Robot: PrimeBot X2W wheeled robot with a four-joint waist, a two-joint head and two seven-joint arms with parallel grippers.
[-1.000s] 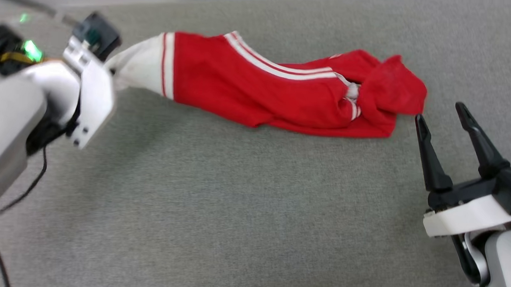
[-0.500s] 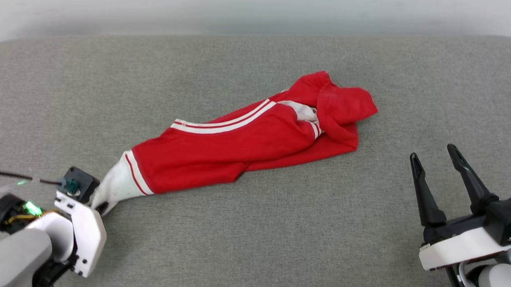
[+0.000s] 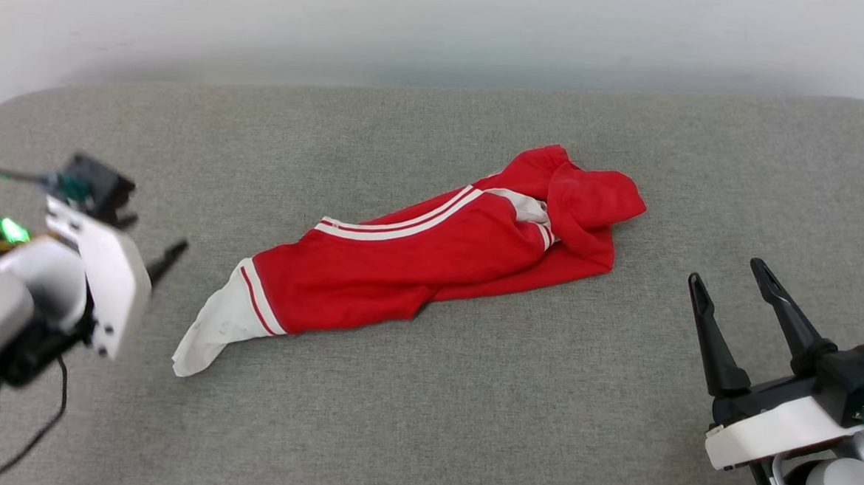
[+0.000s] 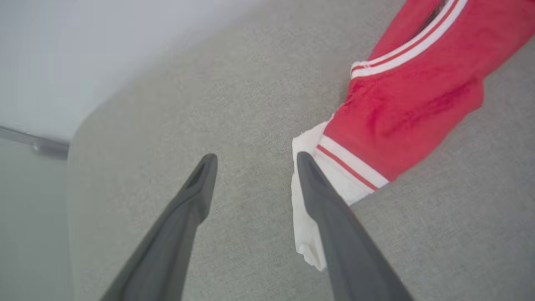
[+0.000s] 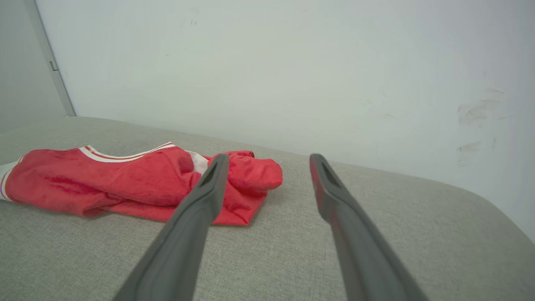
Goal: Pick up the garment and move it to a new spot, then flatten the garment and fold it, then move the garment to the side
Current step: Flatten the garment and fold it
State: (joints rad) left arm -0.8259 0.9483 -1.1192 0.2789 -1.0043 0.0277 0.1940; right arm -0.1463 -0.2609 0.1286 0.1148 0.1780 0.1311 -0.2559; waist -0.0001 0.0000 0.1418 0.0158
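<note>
The grey cushion (image 3: pixel 422 434) is where the garment (image 3: pixel 416 260) is now laid: one long bunched diagonal heap about mid-surface, nowhere near flat. The left gripper (image 4: pixel 255 158) has just been opened, fingers spread with nothing between them; the right gripper (image 3: pixel 727 271) is held apart too, empty, near the red end. The white sleeve (image 3: pixel 213 331), pinched half a second ago, is dropped just beside the left fingers. So the move looks done, flattening's probably next.
</note>
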